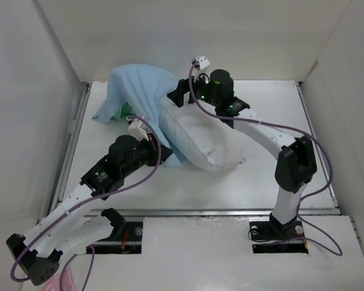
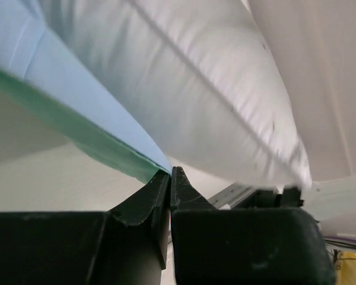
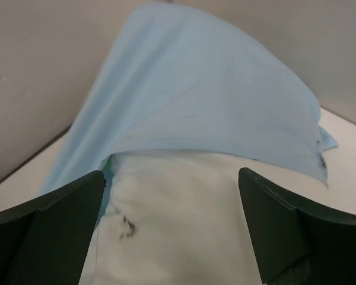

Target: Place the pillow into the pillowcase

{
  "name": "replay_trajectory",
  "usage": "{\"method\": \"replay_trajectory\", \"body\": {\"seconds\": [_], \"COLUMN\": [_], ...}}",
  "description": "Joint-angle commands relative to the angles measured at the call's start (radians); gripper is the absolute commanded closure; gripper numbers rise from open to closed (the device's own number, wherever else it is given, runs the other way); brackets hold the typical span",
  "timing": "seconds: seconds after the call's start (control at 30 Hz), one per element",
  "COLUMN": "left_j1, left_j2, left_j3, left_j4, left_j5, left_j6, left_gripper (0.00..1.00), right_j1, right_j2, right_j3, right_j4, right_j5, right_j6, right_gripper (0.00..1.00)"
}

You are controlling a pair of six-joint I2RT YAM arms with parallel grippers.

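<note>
The white pillow [image 1: 200, 140] lies across the table's middle, its far-left end under the mouth of the light blue pillowcase [image 1: 139, 91], which is bunched at the back left. My left gripper [image 1: 155, 145] is shut on the pillowcase's near edge; in the left wrist view the teal-green inner face [image 2: 101, 145] runs into the closed fingertips [image 2: 169, 173] below the pillow [image 2: 184, 77]. My right gripper [image 1: 181, 97] is open over the pillow's far end; in the right wrist view its fingers [image 3: 53, 219] straddle the pillow [image 3: 178, 214] where the pillowcase [image 3: 196, 101] drapes over it.
White walls enclose the table [image 1: 291, 109] at the back and both sides. A pink scrap [image 1: 67, 280] lies off the table at the bottom left. A metal rail [image 1: 212, 212] runs along the table's front edge.
</note>
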Motion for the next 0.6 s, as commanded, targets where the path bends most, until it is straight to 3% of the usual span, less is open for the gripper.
{"method": "replay_trajectory", "body": {"seconds": [0.0, 0.2, 0.37, 0.57], "left_j1": [-0.007, -0.007, -0.007, -0.007], "left_j2": [0.022, 0.031, 0.031, 0.04], "left_j3": [0.043, 0.034, 0.034, 0.034], "left_j4": [-0.072, -0.095, -0.095, -0.106], "left_j5": [-0.057, -0.057, -0.057, -0.066], "left_j6": [-0.023, -0.012, -0.012, -0.012], "left_gripper": [1.0, 1.0, 1.0, 1.0], "right_j1": [0.003, 0.003, 0.091, 0.161], "right_j2": [-0.129, -0.194, -0.075, 0.044], "right_j3": [0.031, 0.046, 0.083, 0.132], "right_j4": [-0.248, -0.518, -0.731, -0.667], "right_j5": [-0.311, -0.233, -0.19, -0.353], "right_j6": [-0.155, -0.387, -0.557, -0.568], "right_gripper": [0.0, 0.0, 0.0, 0.0]}}
